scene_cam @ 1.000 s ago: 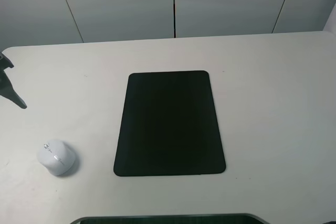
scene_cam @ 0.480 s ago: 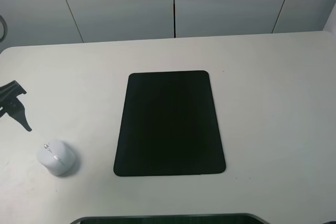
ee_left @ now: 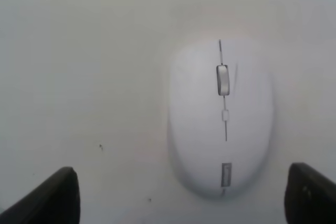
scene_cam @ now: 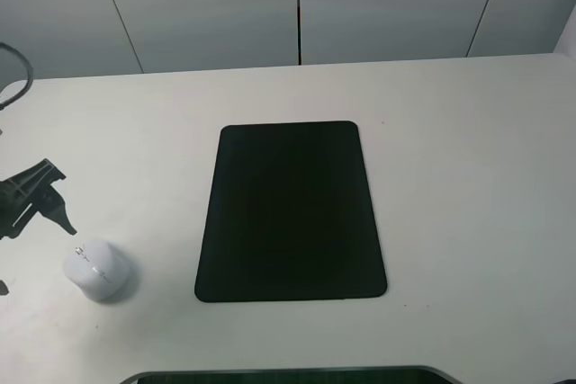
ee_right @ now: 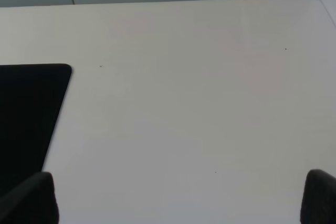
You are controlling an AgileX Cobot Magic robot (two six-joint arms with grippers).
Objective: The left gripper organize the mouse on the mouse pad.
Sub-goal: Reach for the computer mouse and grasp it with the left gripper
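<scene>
**A:** Where is the mouse?

**B:** The mouse (scene_cam: 97,270) lies on the bare worktop (scene_cam: 468,177) near its front left corner. It is well apart from the mouse pad (scene_cam: 290,211), with open surface between them.

**A:** And the left gripper?

**B:** The high camera catches only part of it, at the worktop's left edge just behind the mouse. The wrist view shows the left gripper (ee_left: 184,199) spread wide. One dark fingertip (ee_left: 55,198) stands on each side of the mouse's end away from the scroll wheel (ee_left: 222,79), and neither touches it.

**A:** The right gripper?

**B:** Only its own wrist view shows it. The right gripper (ee_right: 173,200) has its fingers far apart above bare worktop on the right of the pad.

**A:** Farther back?

**B:** The pad lies flat mid-worktop, its long sides running front to back. Broad bare margins reach the right and far edges. Grey wall panels (scene_cam: 207,6) stand behind the far edge.
</scene>
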